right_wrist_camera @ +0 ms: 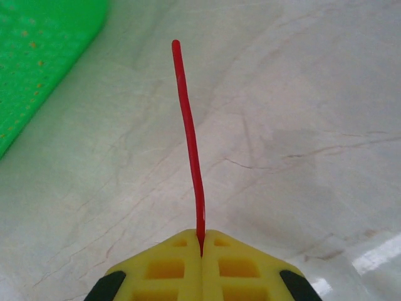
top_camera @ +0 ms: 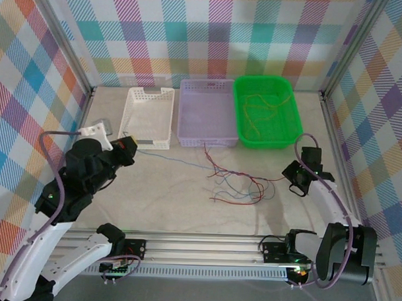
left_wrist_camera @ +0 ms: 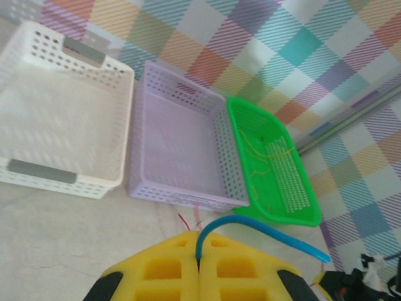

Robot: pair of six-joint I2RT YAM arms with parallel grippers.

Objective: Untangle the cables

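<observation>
We see the left gripper pinched shut on a blue cable, the cables tangled mid-table near the lilac basket, the right gripper clamped on a red cable; we judge we're separating strands, next pulling slowly apart without snagging

On the desk we find three baskets in a row along the far side: the left basket, the middle basket and the right basket, each just beside its neighbour. The cables lie mostly on the desk near of the middle basket, with a few strands in the right basket. The left gripper sits at the left basket's near edge and the right gripper near of the right basket, each with a strand between closed jaws.
</observation>
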